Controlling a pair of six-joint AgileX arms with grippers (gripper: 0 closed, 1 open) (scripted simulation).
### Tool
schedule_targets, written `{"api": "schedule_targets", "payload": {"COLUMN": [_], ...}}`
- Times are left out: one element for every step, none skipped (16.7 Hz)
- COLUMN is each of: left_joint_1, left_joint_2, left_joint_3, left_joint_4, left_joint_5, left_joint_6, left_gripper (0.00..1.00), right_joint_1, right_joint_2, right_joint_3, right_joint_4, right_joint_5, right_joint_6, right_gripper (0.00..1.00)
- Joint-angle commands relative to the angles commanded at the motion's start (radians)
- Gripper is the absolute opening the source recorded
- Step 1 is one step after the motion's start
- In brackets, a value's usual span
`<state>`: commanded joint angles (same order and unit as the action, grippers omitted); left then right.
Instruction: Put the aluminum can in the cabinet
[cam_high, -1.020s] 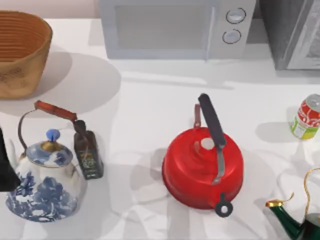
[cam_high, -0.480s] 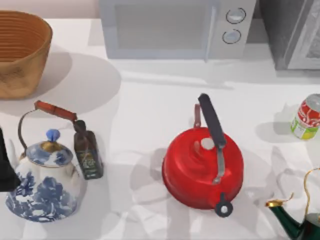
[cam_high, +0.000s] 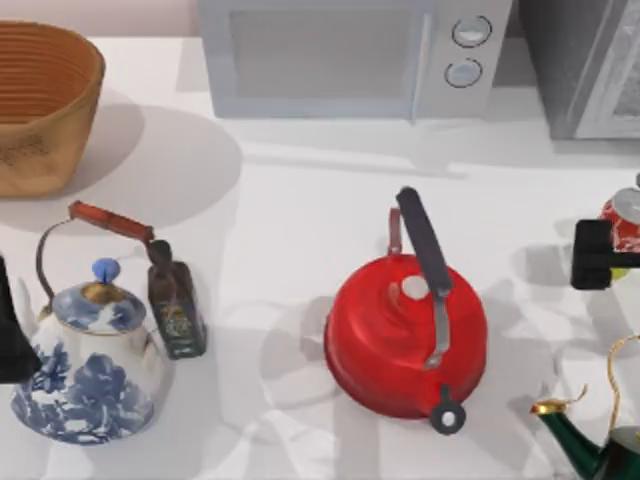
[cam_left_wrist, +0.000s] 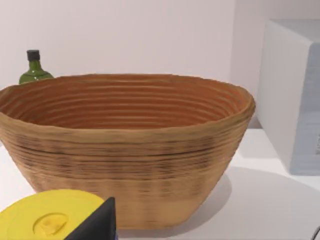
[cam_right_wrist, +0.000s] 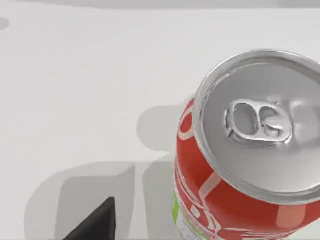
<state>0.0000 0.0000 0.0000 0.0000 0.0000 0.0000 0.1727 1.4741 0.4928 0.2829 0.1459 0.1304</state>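
Observation:
The aluminum can (cam_high: 628, 212) stands upright at the table's right edge; its silver top (cam_right_wrist: 260, 125) and red, white and lime-green label show in the right wrist view. My right gripper (cam_high: 598, 255) hovers just above the can's front-left side, open and holding nothing, and covers the can's lower part from above. One dark fingertip (cam_right_wrist: 95, 222) shows beside the can, apart from it. The grey cabinet (cam_high: 585, 70) stands at the back right, behind the can. My left gripper (cam_high: 12, 340) is parked at the left edge, open.
A red kettle (cam_high: 405, 335) sits mid-table, left of the can. A green teapot (cam_high: 595, 445) is at the front right, and a white microwave (cam_high: 350, 55) at the back. At the left are a blue-white teapot (cam_high: 90, 375), a dark bottle (cam_high: 175, 305) and a wicker basket (cam_high: 40, 100).
My right gripper has come in from the right edge and now hangs over the can's front-left side. The can and the left arm have not moved.

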Motion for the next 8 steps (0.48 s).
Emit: {"api": "schedule_targets", "payload": {"left_joint_1": [0.000, 0.000, 0.000, 0.000, 0.000, 0.000, 0.000, 0.000], "left_joint_2": [0.000, 0.000, 0.000, 0.000, 0.000, 0.000, 0.000, 0.000], "left_joint_3": [0.000, 0.000, 0.000, 0.000, 0.000, 0.000, 0.000, 0.000], "left_joint_4": [0.000, 0.000, 0.000, 0.000, 0.000, 0.000, 0.000, 0.000], "left_joint_5": [0.000, 0.000, 0.000, 0.000, 0.000, 0.000, 0.000, 0.000], "left_joint_6": [0.000, 0.000, 0.000, 0.000, 0.000, 0.000, 0.000, 0.000], "left_gripper": [1.00, 1.00, 1.00, 1.00, 1.00, 1.00, 1.00, 1.00], "right_joint_1": [0.002, 0.002, 0.002, 0.002, -0.002, -0.003, -0.005, -0.008], "right_joint_2": [0.005, 0.005, 0.005, 0.005, 0.001, 0.004, 0.015, 0.036], "right_joint_3": [-0.002, -0.002, -0.002, -0.002, -0.002, 0.001, 0.012, 0.028], "right_joint_4": [0.000, 0.000, 0.000, 0.000, -0.001, 0.000, 0.003, 0.010], "right_joint_5": [0.002, 0.002, 0.002, 0.002, 0.000, 0.000, -0.001, -0.003], "right_joint_6": [-0.002, -0.002, -0.002, -0.002, 0.000, -0.001, -0.003, -0.005], "right_gripper": [1.00, 1.00, 1.00, 1.00, 1.00, 1.00, 1.00, 1.00]}}
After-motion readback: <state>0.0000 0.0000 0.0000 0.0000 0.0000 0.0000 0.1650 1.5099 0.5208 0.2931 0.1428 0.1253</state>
